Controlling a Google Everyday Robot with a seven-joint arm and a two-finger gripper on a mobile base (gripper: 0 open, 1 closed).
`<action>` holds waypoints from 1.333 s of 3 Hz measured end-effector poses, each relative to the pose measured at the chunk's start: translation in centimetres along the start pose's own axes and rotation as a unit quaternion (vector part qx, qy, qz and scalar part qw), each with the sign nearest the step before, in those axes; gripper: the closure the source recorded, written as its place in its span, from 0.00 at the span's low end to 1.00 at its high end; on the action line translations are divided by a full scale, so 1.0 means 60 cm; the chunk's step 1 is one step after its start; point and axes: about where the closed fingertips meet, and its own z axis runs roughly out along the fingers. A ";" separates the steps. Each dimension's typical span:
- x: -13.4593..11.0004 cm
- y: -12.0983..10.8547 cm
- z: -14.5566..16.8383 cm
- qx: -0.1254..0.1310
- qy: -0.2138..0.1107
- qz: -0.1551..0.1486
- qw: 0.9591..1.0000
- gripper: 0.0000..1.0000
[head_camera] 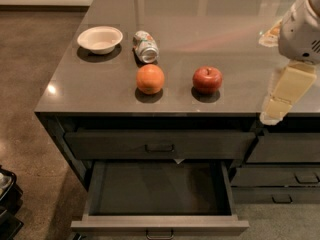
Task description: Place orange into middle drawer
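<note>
Camera view puts everything on the tabletop (215, 19) to the left of my pincer (274, 115). Farthest from it, near the left edge, stands a white bowl (100, 39), upright, with only its pale inside showing. Next toward the pincer a drink can (145, 46) lies on its side, one round end turned toward the camera.

Just in front of the can, apart from it, sits the orange (150, 79), well left of the pincer and near the front edge. It is round, so I can name no long axis or heading for it. Between the orange and the pincer stands a red apple (207, 80), stem dimple up, level with the orange.

Below the front edge, a closed top drawer (160, 144) sits above the middle drawer (160, 191), which is pulled out toward the camera, lower and left of the pincer, showing only its dark floor.

At the far right the white arm (300, 29) comes in from above, and the cream pincer hangs down-left over the front edge, beside the apple but apart from it. It is fully open.
</note>
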 end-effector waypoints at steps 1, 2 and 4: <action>-0.059 -0.025 0.056 -0.029 -0.029 -0.033 0.999 0.00; -0.118 -0.055 0.109 -0.050 -0.056 -0.058 0.995 0.00; -0.109 -0.050 0.112 -0.050 -0.057 -0.040 0.996 0.00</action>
